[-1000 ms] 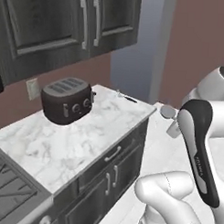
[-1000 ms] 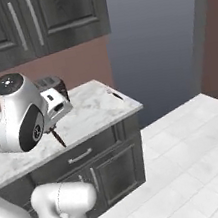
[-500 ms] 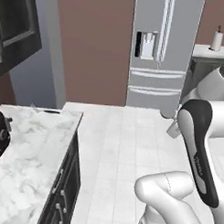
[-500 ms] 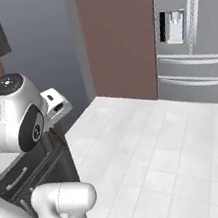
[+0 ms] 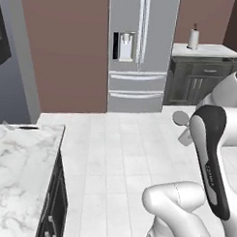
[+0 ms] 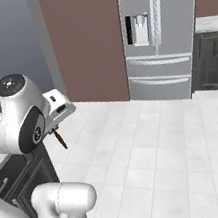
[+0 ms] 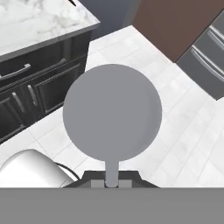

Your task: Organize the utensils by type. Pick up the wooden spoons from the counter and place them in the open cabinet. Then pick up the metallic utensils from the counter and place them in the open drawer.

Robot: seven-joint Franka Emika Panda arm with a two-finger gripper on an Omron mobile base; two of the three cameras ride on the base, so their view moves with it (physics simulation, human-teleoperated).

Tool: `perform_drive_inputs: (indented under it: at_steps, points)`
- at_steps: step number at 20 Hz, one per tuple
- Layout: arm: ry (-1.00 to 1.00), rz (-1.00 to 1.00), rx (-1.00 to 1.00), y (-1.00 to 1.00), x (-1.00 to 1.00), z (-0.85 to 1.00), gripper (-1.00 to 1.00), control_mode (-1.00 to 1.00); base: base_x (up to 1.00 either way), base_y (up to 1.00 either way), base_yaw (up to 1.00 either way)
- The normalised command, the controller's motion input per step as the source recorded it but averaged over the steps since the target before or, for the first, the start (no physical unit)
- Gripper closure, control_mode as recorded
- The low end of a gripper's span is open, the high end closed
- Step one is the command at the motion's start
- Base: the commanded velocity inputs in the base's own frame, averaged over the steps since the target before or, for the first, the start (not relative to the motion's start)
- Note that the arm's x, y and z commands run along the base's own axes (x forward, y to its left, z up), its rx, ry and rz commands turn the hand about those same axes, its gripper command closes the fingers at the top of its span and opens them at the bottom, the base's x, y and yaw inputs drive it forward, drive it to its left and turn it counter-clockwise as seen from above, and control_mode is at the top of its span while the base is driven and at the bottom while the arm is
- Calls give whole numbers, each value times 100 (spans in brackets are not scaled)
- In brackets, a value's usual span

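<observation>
Matt grey metal, veined marble, glossy tile.
Round-headed utensil (image 7: 112, 114) smooth, matt silver-grey; counter (image 5: 17, 160) white marble-look, grey-veined; cabinet fronts (image 7: 39, 83) dark wood-grain; floor (image 6: 160, 158) glossy white tile; fridge (image 5: 140, 48) brushed steel.

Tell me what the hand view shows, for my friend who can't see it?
A round-headed metallic utensil fills the middle, its thin neck pinched between the robot's shut jaws at the bottom edge. Behind it lie white floor tiles, a dark cabinet under a white marble counter at upper left, and a brown wall at upper right.
</observation>
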Motion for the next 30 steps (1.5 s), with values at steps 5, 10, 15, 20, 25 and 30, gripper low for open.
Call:
perform_drive_inputs:
  at_steps: [5,10,15,20,25,30]
  points:
    - [0,0,0,0,0,0,100,100,46,-18,-3]
    - [0,0,0,0,0,0,100,100,100,-59,-17]
    - [0,0,0,0,0,0,100,100,100,-54,-21]
    - [0,0,0,0,0,0,100,100,100,-42,-19]
    - [0,0,0,0,0,0,100,100,100,-26,-15]
    - [0,0,0,0,0,0,100,100,100,-20,-13]
